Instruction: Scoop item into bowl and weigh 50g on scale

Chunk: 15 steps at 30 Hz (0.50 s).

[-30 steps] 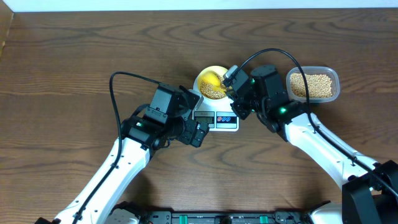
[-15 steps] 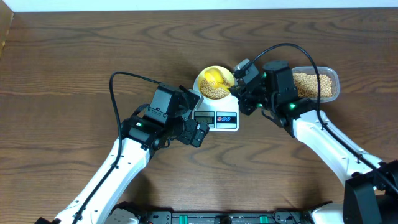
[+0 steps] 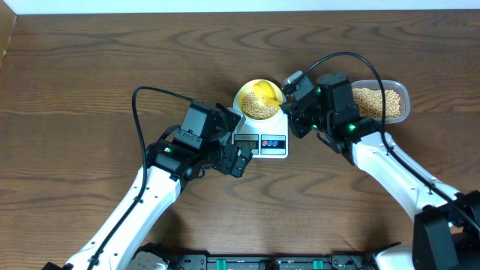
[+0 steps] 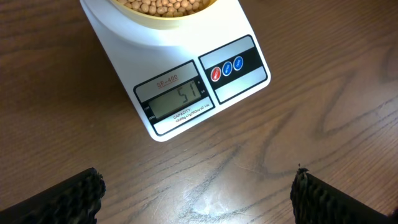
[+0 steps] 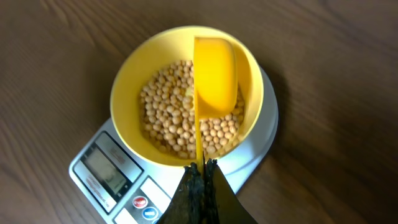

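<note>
We are looking down on a dark wood-grain table (image 3: pixel 90 67). Near its middle the white scale (image 3: pixel 262 144) is sitting with the pale yellow bowl (image 3: pixel 259 97) on its round platform. The tan beans (image 5: pixel 168 118) are lying inside the bowl, covering its bottom. We are reading 51 on the scale's grey display (image 4: pixel 177 101), which is sitting beside the red and blue buttons (image 4: pixel 227 67). The right gripper (image 5: pixel 202 169) is hovering at the bowl's rim, its fingers pressed together on the thin handle of a yellow scoop (image 5: pixel 214 74). The scoop's cup is hanging over the beans inside the bowl. The left gripper (image 4: pixel 199 198) is hanging over bare wood just in front of the scale, jaws spread wide and gripping nothing. To the right of the bowl, partly behind the right arm, a clear tub (image 3: pixel 382 101) is holding more beans.
</note>
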Each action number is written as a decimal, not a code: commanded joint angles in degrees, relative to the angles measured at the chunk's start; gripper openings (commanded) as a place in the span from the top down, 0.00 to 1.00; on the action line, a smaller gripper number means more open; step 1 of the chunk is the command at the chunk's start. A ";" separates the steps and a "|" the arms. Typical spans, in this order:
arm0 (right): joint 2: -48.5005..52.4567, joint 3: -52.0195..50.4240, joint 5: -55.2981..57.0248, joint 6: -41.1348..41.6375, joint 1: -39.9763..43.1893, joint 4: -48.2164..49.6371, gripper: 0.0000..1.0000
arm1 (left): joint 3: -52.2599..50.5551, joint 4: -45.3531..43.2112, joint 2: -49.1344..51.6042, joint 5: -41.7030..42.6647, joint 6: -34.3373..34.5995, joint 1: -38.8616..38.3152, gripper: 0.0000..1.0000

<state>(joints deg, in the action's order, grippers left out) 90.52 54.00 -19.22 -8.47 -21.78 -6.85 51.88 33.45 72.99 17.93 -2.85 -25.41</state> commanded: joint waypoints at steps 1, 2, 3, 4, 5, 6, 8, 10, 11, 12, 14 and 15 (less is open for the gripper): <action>1.51 0.31 0.90 -1.51 -0.72 -0.22 0.99 | 0.85 0.15 0.37 0.46 -0.52 -0.07 0.02; 1.51 0.31 0.90 -1.49 -1.05 -0.22 0.99 | 0.85 0.15 0.37 0.46 -0.55 -0.07 0.02; 1.51 0.31 0.90 -1.49 -1.44 -0.20 0.99 | 0.85 0.15 0.37 0.46 -0.52 -0.07 0.02; 1.51 0.31 0.79 -1.46 -1.81 -0.20 0.99 | 0.85 0.15 0.37 0.46 -0.55 -0.07 0.02; 1.51 0.31 0.63 -1.46 -2.03 -0.22 0.99 | 0.85 0.15 0.37 0.46 -0.55 -0.07 0.02; 1.51 0.31 0.57 -1.46 -2.58 -0.24 0.99 | 0.85 0.17 0.37 0.46 -0.52 -0.07 0.02; 1.51 0.31 0.39 -1.46 -2.71 -0.24 0.99 | 0.85 0.15 0.37 0.46 -0.52 -0.07 0.02; 1.51 0.31 0.20 -1.44 -2.69 -0.24 0.99 | 0.85 0.17 0.37 0.46 -0.55 -0.07 0.02; 1.51 0.31 0.02 -1.44 -2.71 -0.24 0.99 | 0.85 0.15 0.37 0.46 -0.55 -0.07 0.02; 1.51 0.33 -0.76 -1.44 -2.71 -0.22 0.99 | 0.85 0.15 0.37 0.46 -0.52 -0.07 0.02; 1.51 0.31 -3.19 -1.44 -2.71 -0.22 0.99 | 0.85 0.15 0.37 0.48 -0.55 -0.07 0.02; 1.51 0.33 -4.15 -1.44 -2.69 -0.20 0.99 | 0.85 0.15 0.37 0.46 -0.55 -0.07 0.02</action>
<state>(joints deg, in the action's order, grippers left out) 91.55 54.00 -19.57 -9.34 -24.14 -6.81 51.88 33.45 72.99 17.93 -2.85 -25.41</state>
